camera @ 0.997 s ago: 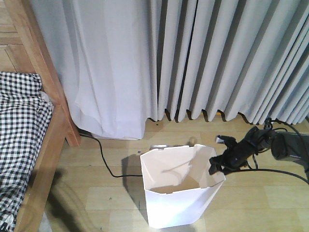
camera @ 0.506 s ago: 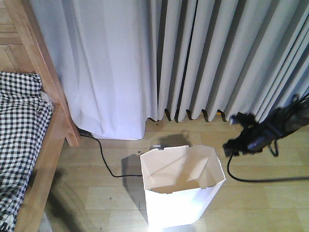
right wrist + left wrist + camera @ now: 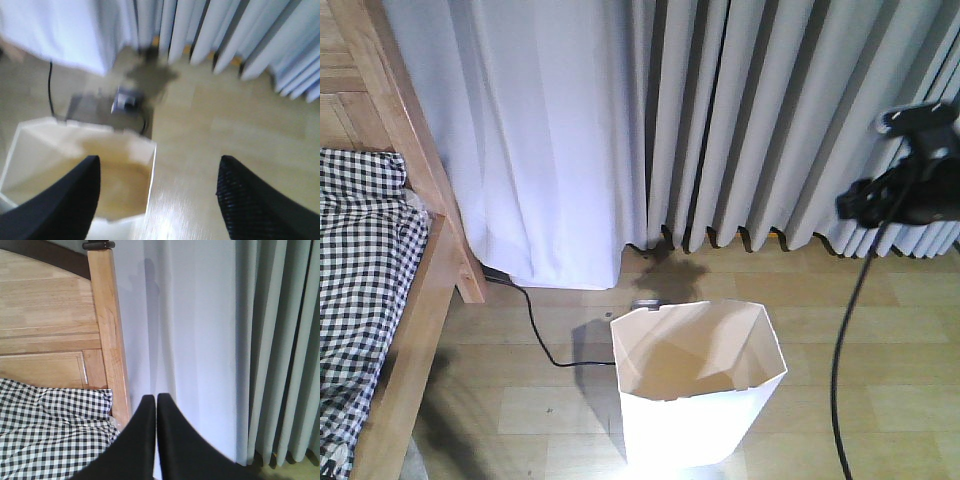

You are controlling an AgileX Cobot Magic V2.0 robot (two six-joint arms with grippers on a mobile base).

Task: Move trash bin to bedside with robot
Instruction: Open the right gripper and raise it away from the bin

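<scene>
The white trash bin (image 3: 690,430) stands upright on the wooden floor, right of the bed, with a strip of floor between them. The bed has a light wooden frame (image 3: 432,290) and checked bedding (image 3: 360,250). My right gripper (image 3: 895,165) hangs in the air up and to the right of the bin, apart from it. In the right wrist view it (image 3: 159,160) is open wide and empty, above the bin's right rim (image 3: 150,165). My left gripper (image 3: 152,397) is shut and empty, facing the bed post (image 3: 107,330) and the bedding (image 3: 50,430).
Grey and white curtains (image 3: 720,120) hang behind the bin. A black floor cable (image 3: 535,335) runs from the curtain to the bin's back. A small grey object (image 3: 647,303) lies behind the bin. The arm's own cable (image 3: 845,350) dangles right of the bin.
My right gripper was at the bin's right rim, has come off it and has risen up and to the right. The bin has stayed in place.
</scene>
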